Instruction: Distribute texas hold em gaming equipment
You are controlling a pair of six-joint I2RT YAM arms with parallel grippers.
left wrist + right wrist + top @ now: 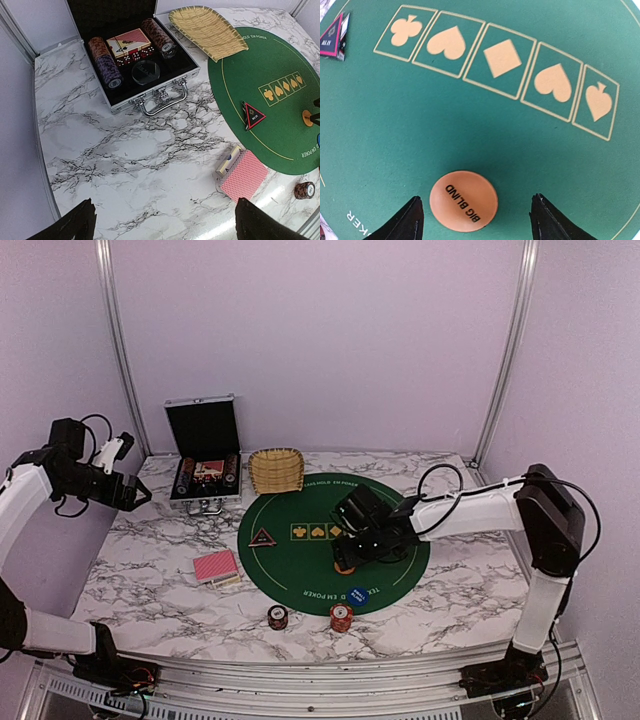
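Three markers (262,537) sit on mat (300,575); left gripper (165,200) gapes, right gripper (476,197) open astride orange disc (463,201); chips (106,62) wait in case (150,96).

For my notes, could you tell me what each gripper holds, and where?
Nothing: left gripper open, empty; right gripper open astride the orange Big Blind disc.

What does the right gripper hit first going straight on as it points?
Likely the orange Big Blind disc, flat on the green mat between the open fingers of the right gripper; depth unclear.

Matt felt mat (395,135), smooth orange disc (464,201)
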